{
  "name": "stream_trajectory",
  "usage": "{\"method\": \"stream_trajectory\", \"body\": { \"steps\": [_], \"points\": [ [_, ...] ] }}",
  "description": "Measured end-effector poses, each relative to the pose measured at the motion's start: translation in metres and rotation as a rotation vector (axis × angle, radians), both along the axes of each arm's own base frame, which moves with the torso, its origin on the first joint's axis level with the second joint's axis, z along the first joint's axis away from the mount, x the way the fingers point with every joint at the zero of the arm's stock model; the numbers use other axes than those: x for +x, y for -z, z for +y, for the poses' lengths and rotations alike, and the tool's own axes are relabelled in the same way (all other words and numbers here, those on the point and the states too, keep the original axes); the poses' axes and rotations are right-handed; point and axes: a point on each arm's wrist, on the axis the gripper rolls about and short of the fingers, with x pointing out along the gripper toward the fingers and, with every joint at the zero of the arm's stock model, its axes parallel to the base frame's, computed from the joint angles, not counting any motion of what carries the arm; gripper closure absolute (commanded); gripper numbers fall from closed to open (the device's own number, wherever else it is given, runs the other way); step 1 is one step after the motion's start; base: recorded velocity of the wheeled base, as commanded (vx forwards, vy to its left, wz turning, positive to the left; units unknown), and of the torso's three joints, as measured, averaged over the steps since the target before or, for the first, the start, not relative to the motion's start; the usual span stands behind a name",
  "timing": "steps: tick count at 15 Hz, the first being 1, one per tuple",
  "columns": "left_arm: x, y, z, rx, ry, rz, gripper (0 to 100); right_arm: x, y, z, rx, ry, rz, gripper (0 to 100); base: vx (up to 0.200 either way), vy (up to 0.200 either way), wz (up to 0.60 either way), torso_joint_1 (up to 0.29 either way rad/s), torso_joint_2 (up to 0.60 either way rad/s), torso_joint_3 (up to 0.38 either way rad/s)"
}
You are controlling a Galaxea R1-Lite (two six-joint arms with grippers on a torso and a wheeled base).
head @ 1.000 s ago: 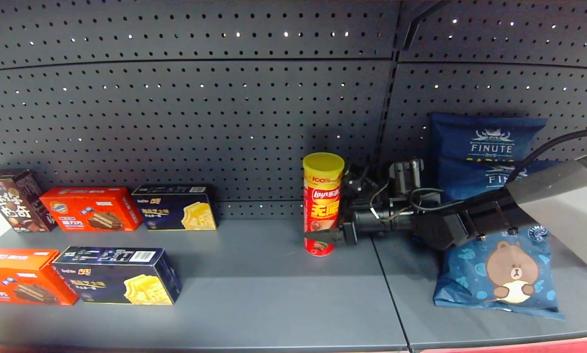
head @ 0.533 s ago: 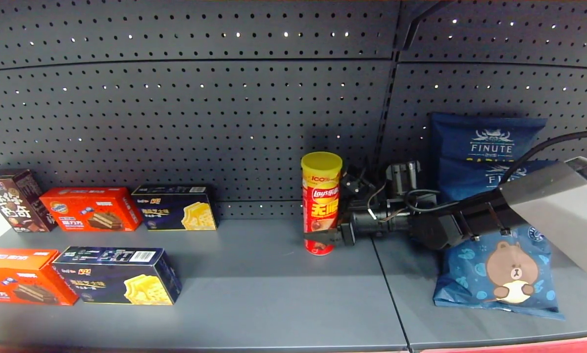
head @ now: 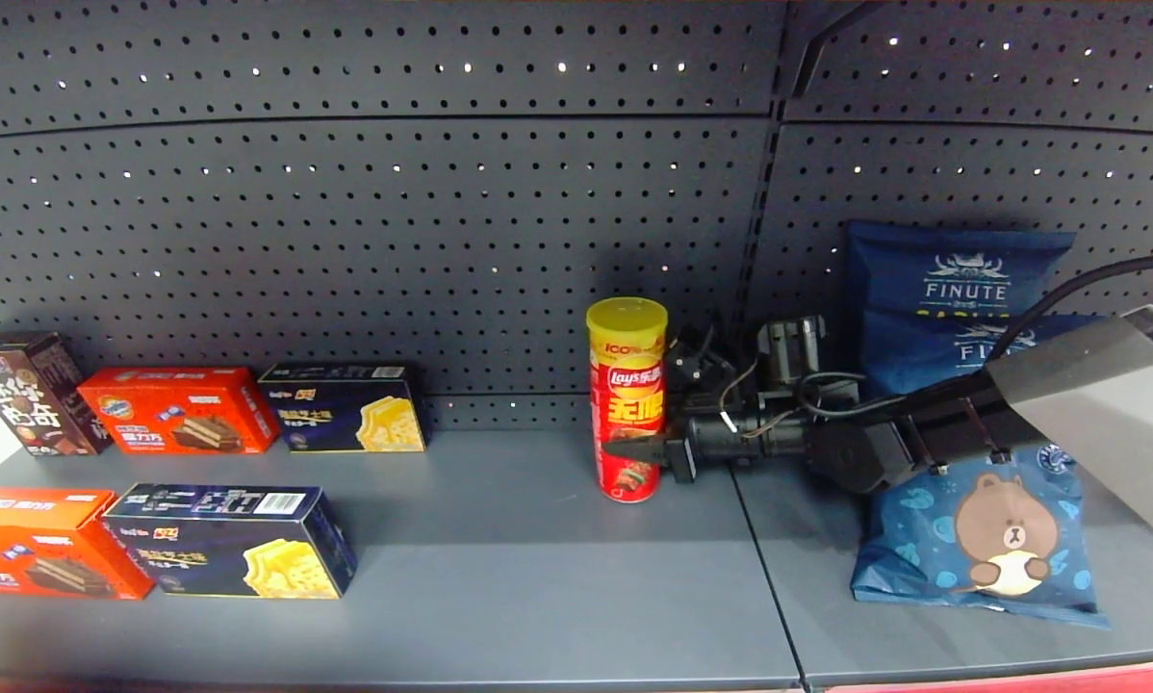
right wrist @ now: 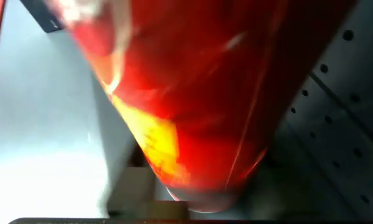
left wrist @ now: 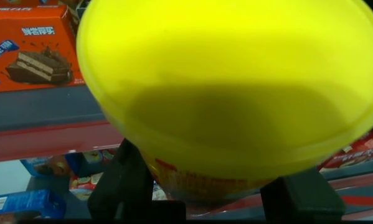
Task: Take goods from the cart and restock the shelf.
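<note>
A red chips can with a yellow lid stands upright on the grey shelf, close to the pegboard back. My right gripper comes in from the right and is shut on the can's lower half; one dark finger crosses its front. In the right wrist view the red can is very close to the camera. My left gripper is shut on a second chips can, seen lid-first, with dark fingers on both sides of it.
Snack boxes sit in two rows at the shelf's left. Blue snack bags lie and lean at the right, under my right arm. In the left wrist view there is an orange box on a red-edged shelf.
The can has shifted slightly left. My right gripper's finger now sits at about the same height on the can as a second ago.
</note>
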Motion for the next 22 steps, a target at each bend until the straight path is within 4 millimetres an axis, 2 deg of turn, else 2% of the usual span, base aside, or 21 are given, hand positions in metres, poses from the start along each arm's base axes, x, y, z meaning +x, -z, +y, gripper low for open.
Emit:
{"method": "stream_trajectory", "body": {
  "steps": [4,8,14,17,22],
  "points": [
    [0.001,0.002,0.000,0.002,0.000,0.006,100,-0.020,-0.017,0.002,0.006,-0.012,-0.017,100,0.000,0.000,0.00,0.000,0.00,0.000],
    [0.001,0.001,0.000,0.001,-0.001,-0.007,100,-0.052,-0.036,-0.005,0.003,-0.003,-0.033,100,0.000,0.000,0.00,0.000,0.00,0.000],
    [0.002,-0.005,0.000,-0.003,-0.004,-0.070,100,-0.116,-0.062,-0.034,-0.001,0.017,-0.053,100,0.000,0.000,0.00,0.000,0.00,0.000],
    [0.000,-0.012,0.000,0.001,-0.009,-0.108,100,-0.146,-0.063,-0.054,-0.001,0.016,-0.051,100,0.000,0.000,0.00,0.000,0.00,0.000],
    [-0.009,-0.027,0.001,0.043,-0.017,-0.128,100,-0.173,-0.061,-0.070,0.118,0.030,-0.110,100,0.000,0.000,0.00,0.000,0.00,0.000]
  ]
}}
